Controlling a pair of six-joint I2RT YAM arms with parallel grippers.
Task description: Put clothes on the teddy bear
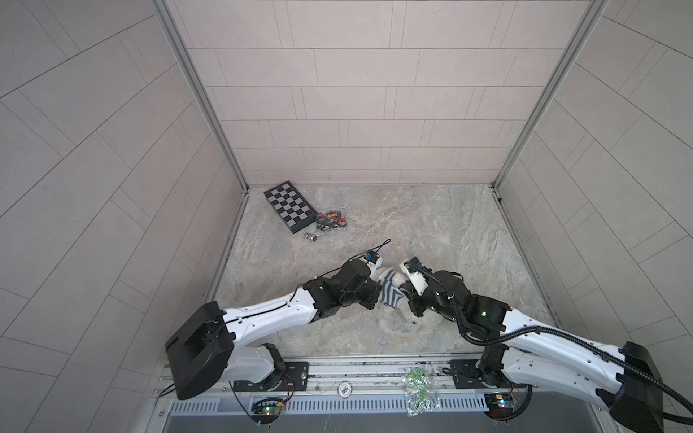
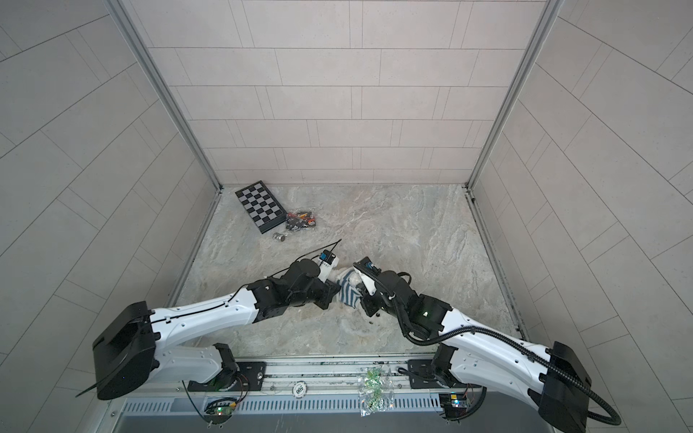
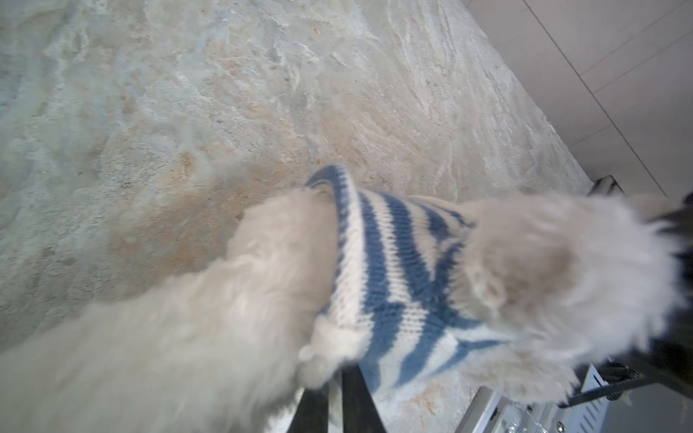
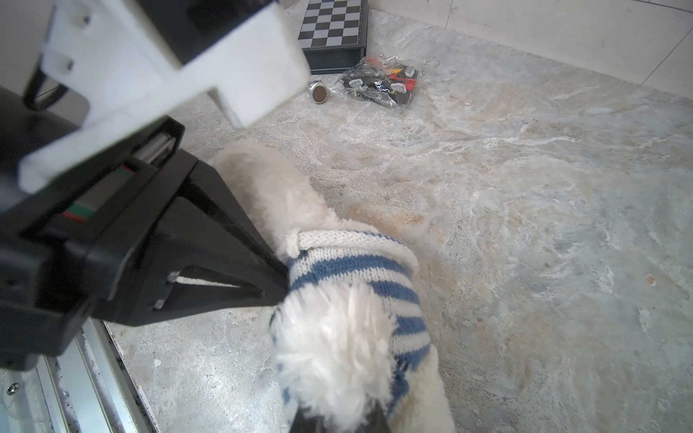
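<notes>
The teddy bear (image 4: pixel 273 187), fluffy and white, lies on the stone table between my two grippers near the front middle. A blue-and-white striped shirt (image 4: pixel 356 262) is round its body, seen in both top views (image 1: pixel 390 291) (image 2: pixel 350 291). My left gripper (image 3: pixel 335 378) comes in from the left, its fingers (image 4: pixel 243 240) pinched together on the shirt's edge. The right gripper (image 4: pixel 337 416) is shut on a fluffy limb of the bear (image 3: pixel 543 262). In the top views the arms hide most of the bear.
A folded chessboard (image 1: pixel 288 206) lies at the back left, with a clear bag of small pieces (image 1: pixel 330 221) and a small metal cylinder (image 1: pixel 310 237) beside it. A bag of green parts (image 1: pixel 420 386) rests on the front rail. Tiled walls stand on three sides.
</notes>
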